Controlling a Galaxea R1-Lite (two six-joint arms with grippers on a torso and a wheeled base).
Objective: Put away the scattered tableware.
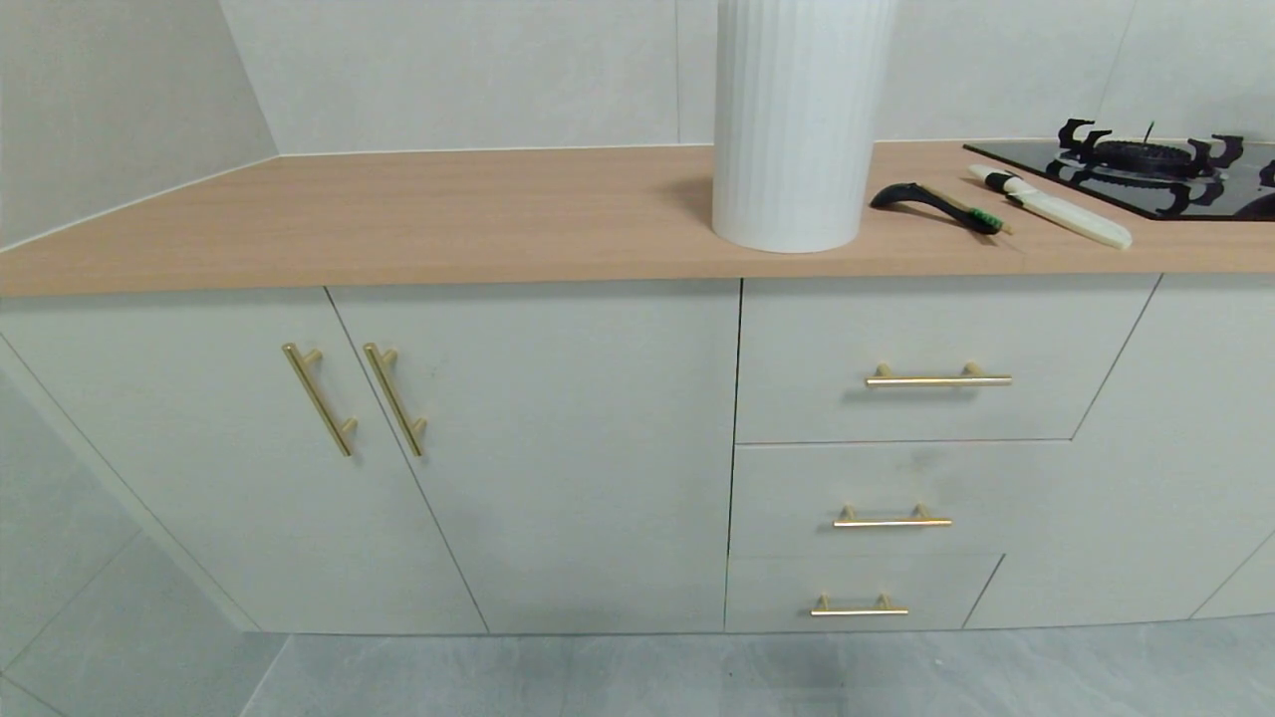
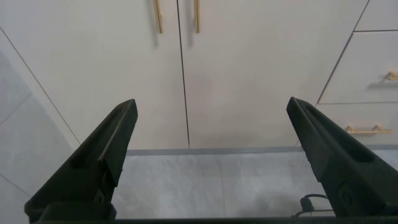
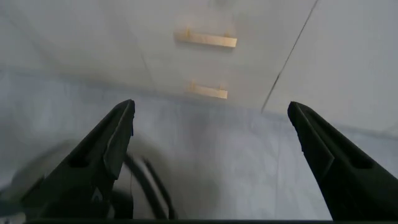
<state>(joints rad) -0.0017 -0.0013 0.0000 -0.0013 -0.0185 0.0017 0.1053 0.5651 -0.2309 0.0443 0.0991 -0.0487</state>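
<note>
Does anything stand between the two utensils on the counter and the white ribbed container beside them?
For the black-handled utensil, nothing visible: only bare counter before the white ribbed container. The white utensil lies farther off, with the black one between.

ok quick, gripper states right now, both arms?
Left gripper: open, holding nothing.
Right gripper: open, holding nothing.

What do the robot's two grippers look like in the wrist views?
The left gripper has two matte black, wedge-shaped fingers that taper to blunt tips, with flat inner faces and no visible markings. The right gripper looks the same. Thin dark cables show close to it, and a short cable loop shows near the left one.
</note>
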